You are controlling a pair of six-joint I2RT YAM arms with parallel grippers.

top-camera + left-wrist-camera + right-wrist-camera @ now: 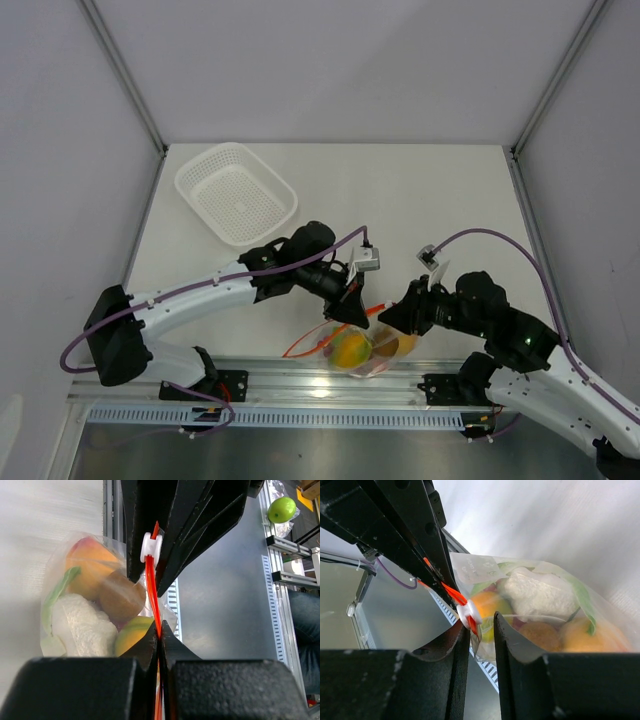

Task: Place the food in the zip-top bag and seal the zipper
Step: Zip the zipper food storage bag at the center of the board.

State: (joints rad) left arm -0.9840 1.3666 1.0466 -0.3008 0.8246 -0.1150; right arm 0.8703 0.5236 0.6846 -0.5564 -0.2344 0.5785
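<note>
Top view. A white table [440, 200] stands inside an enclosure of plain white walls [350, 60] with metal corner posts. An aluminium rail [300, 385] runs along the near edge and carries both arm bases. A white mesh basket [237, 195] sits at the far left, well apart from the work. The bag [360, 355], with the food [350, 348] inside, lies at the near edge of the table, touching the rail. The left gripper [352, 312] and right gripper [392, 315] meet just above it on the zipper [373, 311].

Left wrist view. The left gripper [159, 637] is clamped tight on the zipper [152, 592]. A white slider [150, 547] sits further along the strip, between the right gripper's fingers. The bag [57, 555] rests on the white tabletop, and an orange piece, a brown piece [120, 600] and a white-and-green piece [80, 625] are visible in it. Past the rail lies a grey floor [225, 605], with a green apple [281, 509] at its far side.

Right wrist view. The right gripper [481, 622] has its jaws a little apart around the bag mouth, with the slider [469, 612] at one fingertip. Whether they press on it cannot be told.
</note>
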